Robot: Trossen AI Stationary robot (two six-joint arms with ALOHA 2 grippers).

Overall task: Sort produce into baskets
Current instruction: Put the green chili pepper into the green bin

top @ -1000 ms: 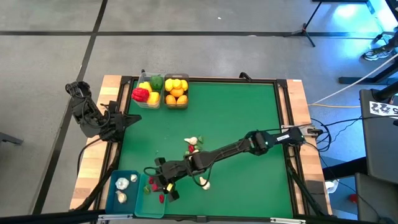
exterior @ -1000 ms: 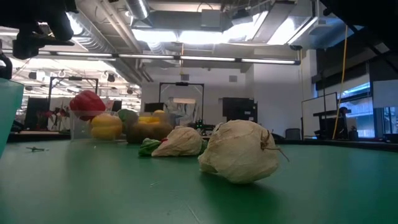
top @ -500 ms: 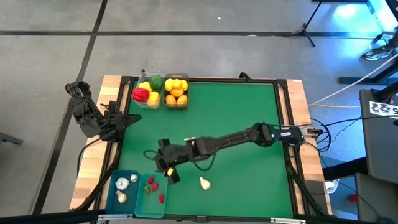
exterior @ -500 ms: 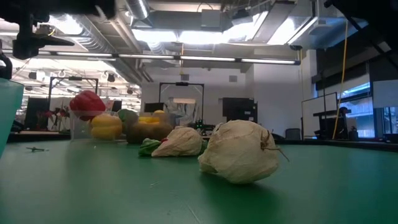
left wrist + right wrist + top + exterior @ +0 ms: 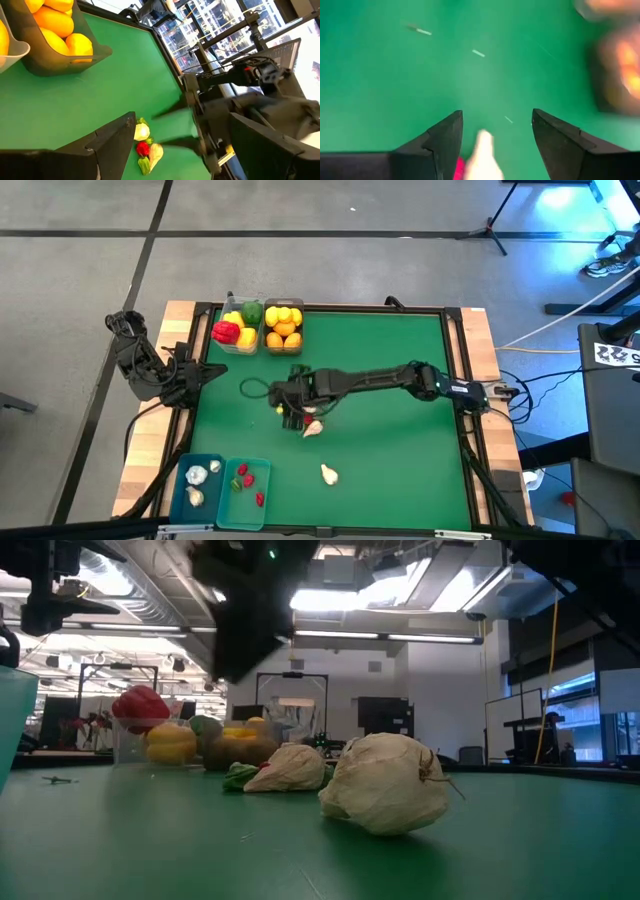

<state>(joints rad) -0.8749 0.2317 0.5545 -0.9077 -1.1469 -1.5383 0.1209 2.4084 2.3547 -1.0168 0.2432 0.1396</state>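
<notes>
High view: right end effector splayed beside garlic.

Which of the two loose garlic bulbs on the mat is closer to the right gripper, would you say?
The garlic bulb mid-mat, right beside the right gripper; the other bulb lies alone nearer the front edge.

Grey concrete floor seen around the table, ceiling strip lights lit overhead, tall windows noted at right.
</notes>
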